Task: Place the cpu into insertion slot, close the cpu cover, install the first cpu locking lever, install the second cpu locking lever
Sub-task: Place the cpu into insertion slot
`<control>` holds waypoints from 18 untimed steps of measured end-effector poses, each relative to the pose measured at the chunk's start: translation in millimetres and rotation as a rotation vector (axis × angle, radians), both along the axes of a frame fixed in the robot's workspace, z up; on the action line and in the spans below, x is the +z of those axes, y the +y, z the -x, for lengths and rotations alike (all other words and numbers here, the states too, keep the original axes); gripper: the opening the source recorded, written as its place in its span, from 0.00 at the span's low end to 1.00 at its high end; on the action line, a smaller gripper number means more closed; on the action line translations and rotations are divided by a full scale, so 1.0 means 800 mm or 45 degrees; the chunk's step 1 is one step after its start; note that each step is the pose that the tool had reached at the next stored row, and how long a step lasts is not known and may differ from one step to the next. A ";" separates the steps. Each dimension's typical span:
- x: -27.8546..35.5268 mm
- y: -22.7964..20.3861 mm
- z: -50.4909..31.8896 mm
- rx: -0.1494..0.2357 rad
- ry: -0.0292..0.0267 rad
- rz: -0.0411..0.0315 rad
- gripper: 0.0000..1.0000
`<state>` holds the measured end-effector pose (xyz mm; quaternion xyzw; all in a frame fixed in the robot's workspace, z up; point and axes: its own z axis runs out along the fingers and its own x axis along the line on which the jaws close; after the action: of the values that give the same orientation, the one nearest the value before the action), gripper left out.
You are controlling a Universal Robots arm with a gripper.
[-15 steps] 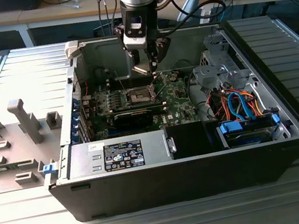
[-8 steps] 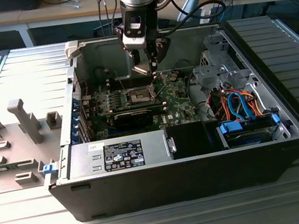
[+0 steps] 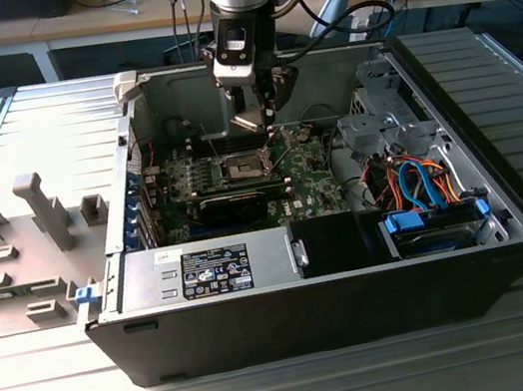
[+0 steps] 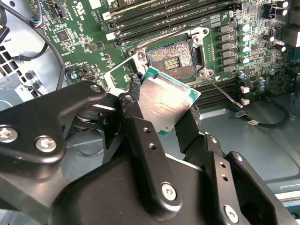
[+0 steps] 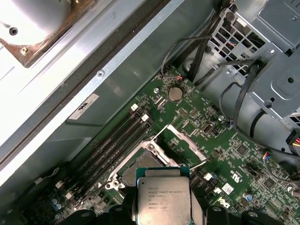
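My gripper point(image 4: 164, 110) is shut on the cpu point(image 4: 165, 99), a small square chip with a dull silver top and a green rim, held by two opposite edges between black fingers point(image 4: 187, 124). In the first wrist view the cpu point(image 5: 164, 199) hangs tilted just above and beside the open insertion slot point(image 5: 140, 164). The slot point(image 4: 171, 58) shows bare contacts. The cpu cover point(image 5: 199, 152), a thin silvery frame, is swung open beside the slot. A thin wire locking lever point(image 4: 220, 89) sticks out by the slot. In the exterior view the gripper point(image 3: 260, 120) hovers over the slot point(image 3: 244, 166) inside the open computer case.
A black-labelled power supply box point(image 3: 218, 267) lies along the case's front. A metal drive cage point(image 3: 400, 120), orange and blue cables point(image 3: 411, 179) and a blue drive caddy point(image 3: 434, 226) fill the exterior view's right. Memory slots point(image 5: 117, 140) flank the socket.
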<state>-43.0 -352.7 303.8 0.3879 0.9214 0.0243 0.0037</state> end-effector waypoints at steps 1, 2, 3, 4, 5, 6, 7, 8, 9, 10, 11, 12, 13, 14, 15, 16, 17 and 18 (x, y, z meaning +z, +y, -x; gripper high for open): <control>0.0000 0.0000 0.000 -0.001 0.0000 0.0010 0.55; 0.0000 0.0000 0.000 -0.003 0.0000 0.0018 0.55; 0.0000 0.0000 0.000 -0.004 0.0000 0.0024 0.55; 0.0000 0.0000 0.000 -0.005 0.0001 0.0027 0.55; 0.0000 0.0000 0.000 -0.006 0.0000 0.0032 0.55; 0.0000 0.0000 0.000 -0.007 0.0000 0.0040 0.55; 0.0000 0.0000 0.000 -0.009 0.0001 0.0051 0.55; 0.0000 0.0000 0.000 -0.010 0.0000 0.0063 0.55; 0.0000 0.0000 0.000 -0.011 0.0000 0.0069 0.55; 0.0000 0.0000 0.000 -0.012 0.0000 0.0074 0.55; -0.0001 0.0000 0.000 -0.012 0.0000 0.0078 0.55; -0.0001 0.0000 0.000 -0.014 0.0000 0.0089 0.55; -0.0001 0.0000 0.000 -0.015 0.0000 0.0096 0.55; -0.0001 0.0000 0.000 -0.015 0.0000 0.0101 0.55; -0.0001 0.0000 0.000 -0.016 0.0000 0.0108 0.55; -0.0001 0.0000 0.000 -0.017 0.0000 0.0112 0.55; -0.0001 0.0000 0.000 -0.017 0.0000 0.0116 0.55; -0.0001 0.0000 0.000 -0.018 0.0000 0.0120 0.55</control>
<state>-43.0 -352.7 303.7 0.3945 0.9187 0.0200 0.0057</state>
